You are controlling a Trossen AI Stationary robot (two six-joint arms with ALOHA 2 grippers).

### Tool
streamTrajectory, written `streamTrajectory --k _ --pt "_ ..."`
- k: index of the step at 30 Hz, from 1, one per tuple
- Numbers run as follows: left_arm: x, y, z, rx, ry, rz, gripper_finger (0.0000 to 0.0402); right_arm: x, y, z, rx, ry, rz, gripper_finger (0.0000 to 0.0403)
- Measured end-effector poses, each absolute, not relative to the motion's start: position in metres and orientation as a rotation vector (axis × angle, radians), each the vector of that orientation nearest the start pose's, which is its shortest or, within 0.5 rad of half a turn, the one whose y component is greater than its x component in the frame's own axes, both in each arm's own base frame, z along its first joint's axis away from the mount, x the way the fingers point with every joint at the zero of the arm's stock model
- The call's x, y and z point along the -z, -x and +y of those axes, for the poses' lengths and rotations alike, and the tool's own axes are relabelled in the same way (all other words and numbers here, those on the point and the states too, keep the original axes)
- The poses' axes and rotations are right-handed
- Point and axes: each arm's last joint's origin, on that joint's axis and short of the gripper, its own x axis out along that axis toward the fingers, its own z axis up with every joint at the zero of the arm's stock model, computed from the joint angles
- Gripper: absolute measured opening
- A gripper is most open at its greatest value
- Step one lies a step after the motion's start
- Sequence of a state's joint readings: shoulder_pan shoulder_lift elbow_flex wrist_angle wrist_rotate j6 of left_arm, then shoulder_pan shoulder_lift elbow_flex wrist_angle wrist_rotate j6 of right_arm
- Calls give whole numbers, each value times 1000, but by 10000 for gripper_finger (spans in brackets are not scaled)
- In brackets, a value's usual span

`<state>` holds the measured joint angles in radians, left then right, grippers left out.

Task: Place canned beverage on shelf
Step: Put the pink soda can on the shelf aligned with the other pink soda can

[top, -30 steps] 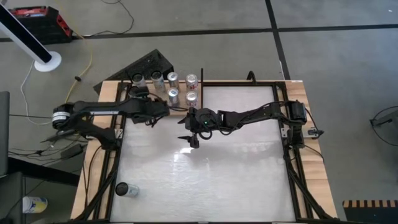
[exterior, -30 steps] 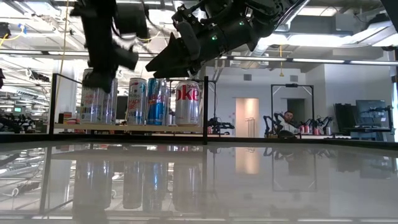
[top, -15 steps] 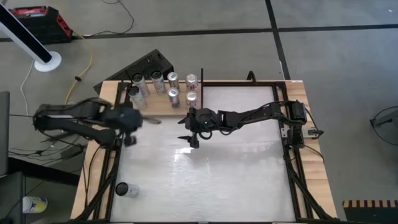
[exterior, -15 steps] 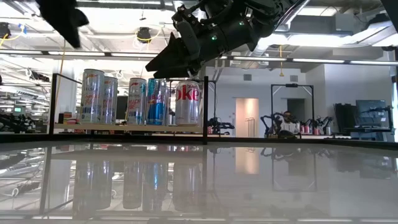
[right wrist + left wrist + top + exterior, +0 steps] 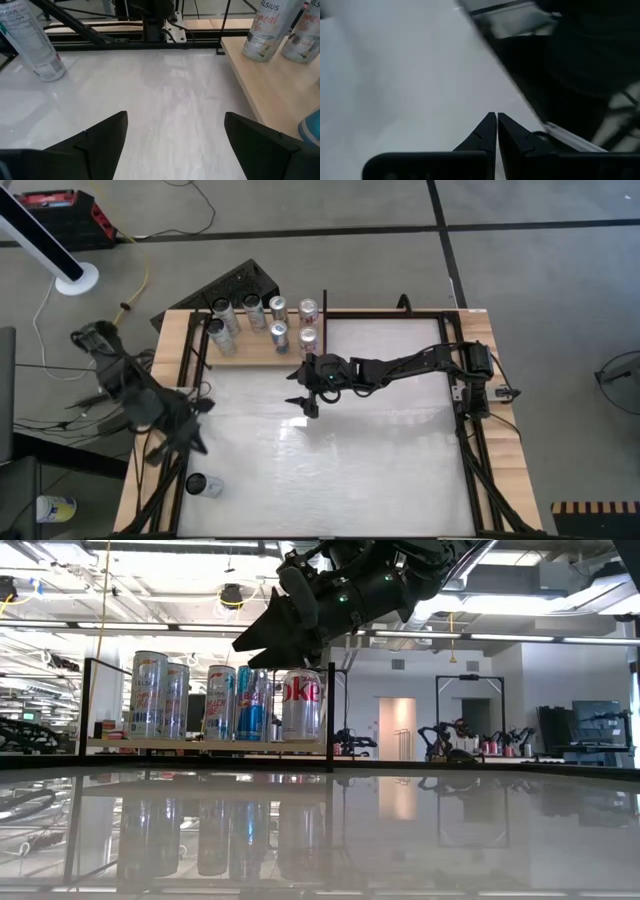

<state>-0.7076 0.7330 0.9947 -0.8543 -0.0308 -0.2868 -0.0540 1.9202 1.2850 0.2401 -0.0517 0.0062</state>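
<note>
Several canned beverages (image 5: 278, 308) stand upright on the pale wooden shelf (image 5: 250, 358) at the table's far left; they also show in the low view (image 5: 300, 705). One more can (image 5: 205, 485) stands on its base on the white table near the near left corner, also in the right wrist view (image 5: 31, 42). My left gripper (image 5: 496, 122) is shut and holds nothing, over the table's left edge (image 5: 193, 442), between the shelf and that can. My right gripper (image 5: 175, 127) hangs open above the table just in front of the shelf (image 5: 303, 402), nothing between its fingers.
A black rail (image 5: 185, 470) runs along the table's left edge, close beside my left gripper. The thin black upright (image 5: 330, 715) stands at the shelf's right end. The white tabletop (image 5: 380, 460) stretches wide to the right and near side.
My left gripper, shut throughout, has drawn back from the cans on the shelf, risen, and swung fast toward the table's left edge and near side, turning as it went. The cans on the shelf stay upright. My right gripper has kept its place.
</note>
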Motion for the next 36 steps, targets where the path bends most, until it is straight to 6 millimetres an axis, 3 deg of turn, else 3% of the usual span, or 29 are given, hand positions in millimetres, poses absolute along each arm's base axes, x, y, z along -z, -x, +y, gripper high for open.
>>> streamTrajectory --k 7,12,20,28,32,36 --pt "-325 -85 -111 769 22 605 1 -217 -432 -18 16 -123 395 356" --pt "-312 -79 -121 854 -77 567 20 -217 -432 -9 56 -186 392 356" --pt "-312 -77 -120 899 -208 503 96 -217 -432 4 95 -282 387 356" --pt "-302 -81 -117 727 -288 561 202 -217 -432 12 141 -311 377 356" --pt "-301 -82 -123 810 -308 573 222 -217 -432 14 159 -304 374 356" --pt "-302 -82 -123 787 -281 572 224 -217 -432 14 159 -304 374 356"
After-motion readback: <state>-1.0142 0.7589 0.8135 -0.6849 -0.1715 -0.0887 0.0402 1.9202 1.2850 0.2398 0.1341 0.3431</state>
